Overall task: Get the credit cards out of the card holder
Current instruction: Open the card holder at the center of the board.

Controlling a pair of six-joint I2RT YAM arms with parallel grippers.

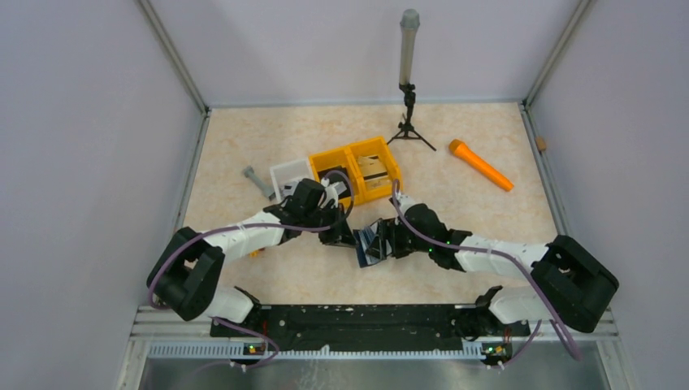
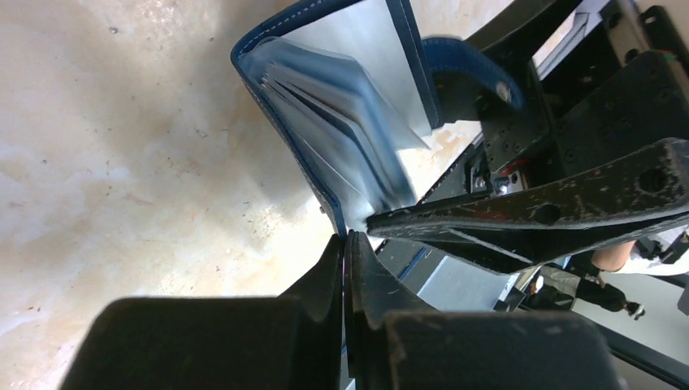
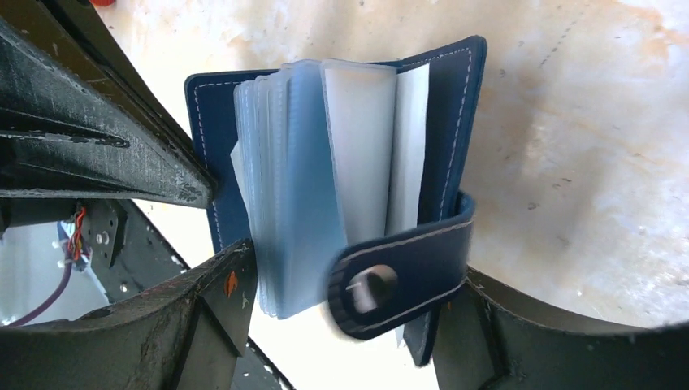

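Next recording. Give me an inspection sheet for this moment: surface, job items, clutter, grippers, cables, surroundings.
Surface: beige mottled table, no damage seen.
Job's things: holder open, clear sleeves fanned, strap loose, between the two grippers; cards: none seen outside it.
Clutter: yellow bin, white tray, grey piece, orange tool, tripod carrying a grey tube, all beyond the arms.
Grippers: left gripper shut on the holder's cover edge; right gripper open, a finger on either side of the holder.
Cables: purple cables along both arms, no snag seen.
Surroundings: grey walls on three sides.
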